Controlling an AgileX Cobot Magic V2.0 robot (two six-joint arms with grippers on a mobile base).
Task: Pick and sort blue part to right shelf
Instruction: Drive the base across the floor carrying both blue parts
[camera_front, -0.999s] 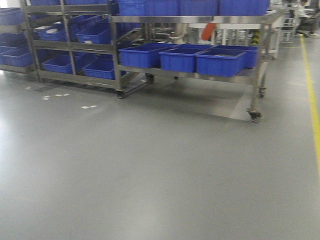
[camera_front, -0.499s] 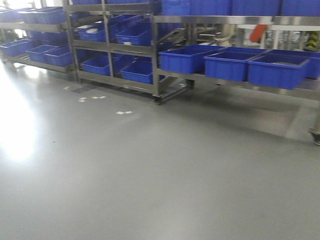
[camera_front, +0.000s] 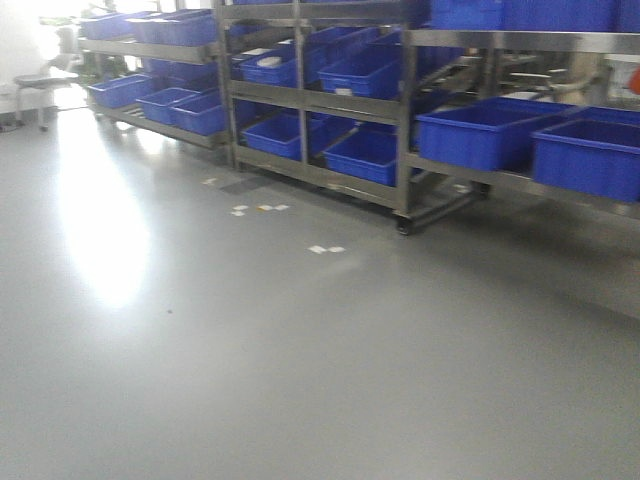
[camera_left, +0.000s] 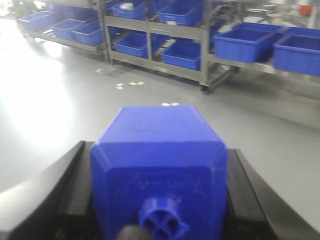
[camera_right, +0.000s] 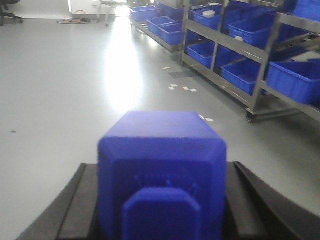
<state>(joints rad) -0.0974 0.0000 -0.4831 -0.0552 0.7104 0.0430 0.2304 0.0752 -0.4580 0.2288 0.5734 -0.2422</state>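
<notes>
Wrist views: left jaws clamp one blue part (camera_left: 159, 150); right jaws clamp another blue part (camera_right: 162, 150); embossed marks, perhaps lettering, unreadable.

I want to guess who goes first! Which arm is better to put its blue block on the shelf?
Right, maybe. Left tool and right tool each clamp a blue part, but the shelves stand toward the right, far across the floor.

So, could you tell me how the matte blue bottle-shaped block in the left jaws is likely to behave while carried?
The matte blue bottle-shaped block looks solid with crisp edges, so probably stiff. Its flat sides sit between the jaws of the left gripper, so rolling seems unlikely. Its matte finish probably resists slipping.
</notes>
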